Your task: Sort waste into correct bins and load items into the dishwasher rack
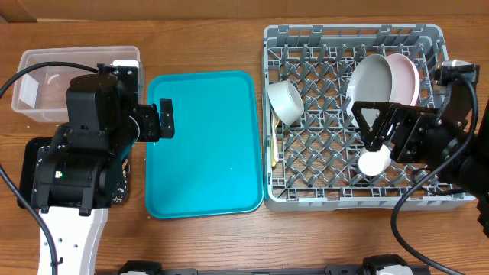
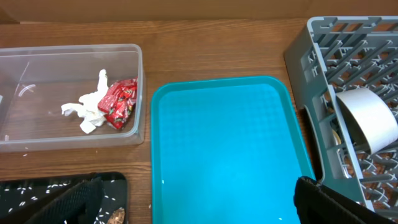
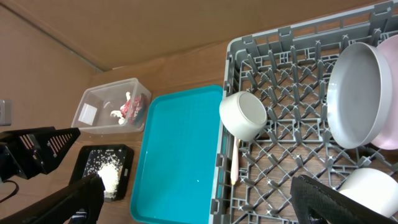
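- Dishwasher rack (image 1: 351,32) sits on the right side of the table, and it looks far from full.
- A grey plate (image 1: 370,82) and a pink plate (image 1: 406,75) stand on edge in it, side by side, near the far right corner.
- A small bowl (image 1: 286,101) lies on its side by the rack's left wall. A yellow spoon (image 3: 235,163) lies along that wall too. I cannot find the fork.
- The little white cup (image 1: 374,163) sits low in the near part of the rack.
- The right gripper (image 1: 380,136) hangs high over the cup. Its two fingers are spread wide and hold nothing.
- I think this step is waiting high above the cup. To do it well, the arm should stay high and still. That way the fingers do not tip the cup or bump the pegs and the grey plate below.
- The left gripper (image 1: 160,120) is spread wide too, with nothing in it. It hangs by the left edge of the teal tray (image 1: 202,153).
- White rice grains (image 3: 109,176) lie in the black tray (image 2: 118,180).
- A tissue (image 2: 87,109) and a red wrapper (image 2: 118,102) lie in the clear tub (image 2: 68,48).
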Available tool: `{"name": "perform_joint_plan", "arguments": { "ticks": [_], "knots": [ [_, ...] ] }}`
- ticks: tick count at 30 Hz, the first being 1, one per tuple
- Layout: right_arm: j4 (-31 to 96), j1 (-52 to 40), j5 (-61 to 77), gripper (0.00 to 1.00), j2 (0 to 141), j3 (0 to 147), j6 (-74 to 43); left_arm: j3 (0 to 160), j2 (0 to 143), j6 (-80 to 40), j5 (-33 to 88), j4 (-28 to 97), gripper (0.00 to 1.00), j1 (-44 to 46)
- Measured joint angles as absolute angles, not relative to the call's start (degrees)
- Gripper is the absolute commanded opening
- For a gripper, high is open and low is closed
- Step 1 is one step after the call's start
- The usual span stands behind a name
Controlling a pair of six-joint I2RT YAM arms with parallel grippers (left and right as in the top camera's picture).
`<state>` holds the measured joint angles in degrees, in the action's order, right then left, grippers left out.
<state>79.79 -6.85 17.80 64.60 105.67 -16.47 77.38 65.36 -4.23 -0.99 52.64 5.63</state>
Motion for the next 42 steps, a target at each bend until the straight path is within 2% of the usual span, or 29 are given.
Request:
{"name": "perform_joint_plan", "arguments": {
  "ticks": [42],
  "knots": [
    [81.6, -6.9, 17.8, 1.0, 64.6, 105.7, -16.5, 77.4, 65.4, -4.0, -1.4, 54.3, 1.0, 5.6]
  ]
}}
